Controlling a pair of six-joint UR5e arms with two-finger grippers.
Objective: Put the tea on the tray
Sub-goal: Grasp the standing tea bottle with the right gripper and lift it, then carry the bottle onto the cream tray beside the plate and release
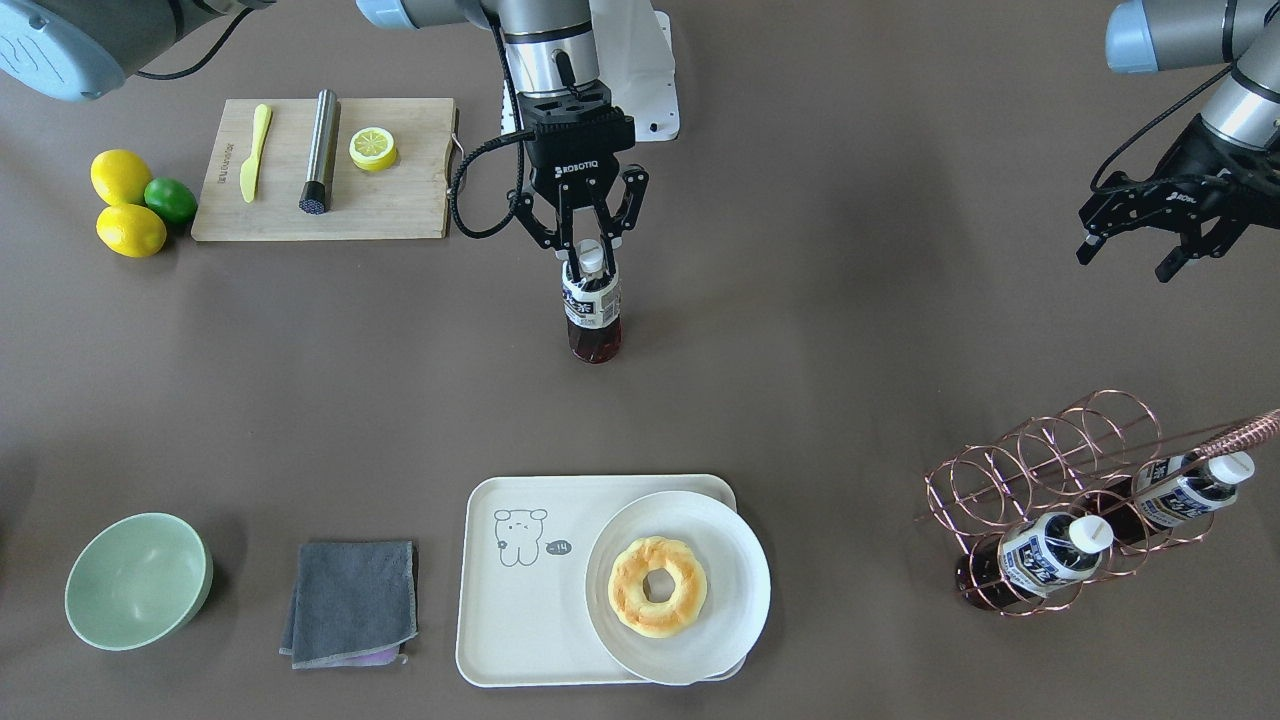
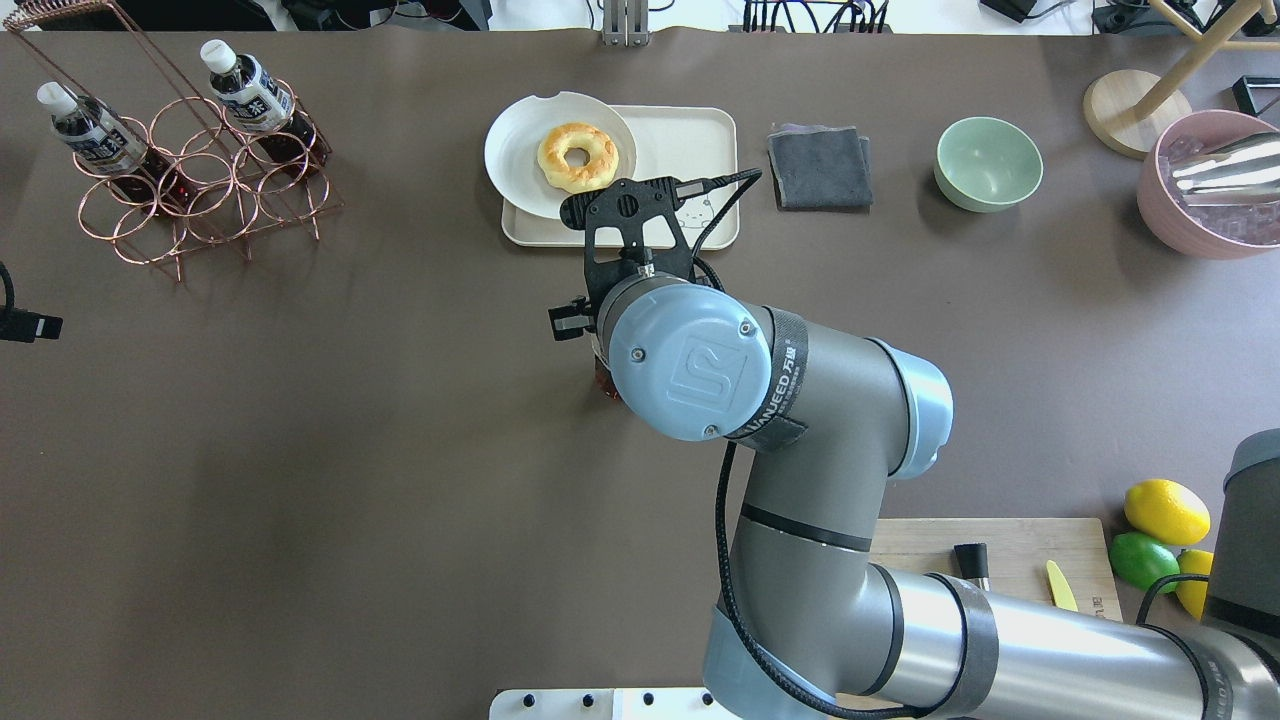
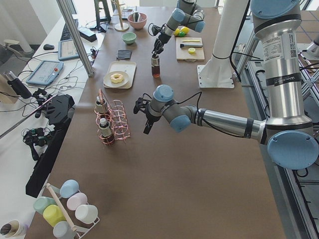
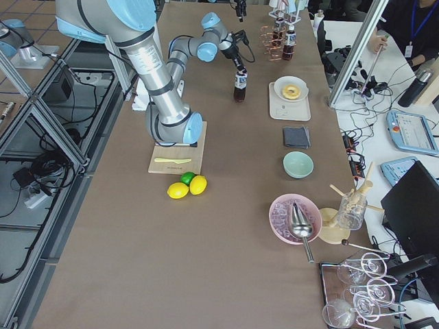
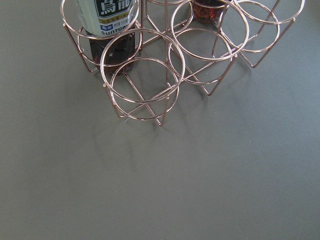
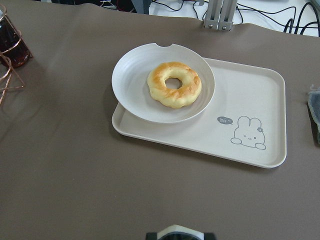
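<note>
Three clear plastic bottles of dark tea: two sit in a copper wire rack (image 1: 1245, 432), and one tea bottle (image 1: 591, 302) stands mid-tabletop, seemingly clamped by the right gripper (image 1: 590, 248), nearly hidden overhead. One cream-white rectangular tray (image 1: 520, 620) lies apart. The left gripper (image 1: 1125, 258) gapes.

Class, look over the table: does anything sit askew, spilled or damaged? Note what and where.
The round plate holding the doughnut is not fully on the tray: it overhangs the tray's rim at one corner. Its own rim shows a small notch, possibly a chip. Nothing looks spilled; the tea is upright in the right end effector.
</note>
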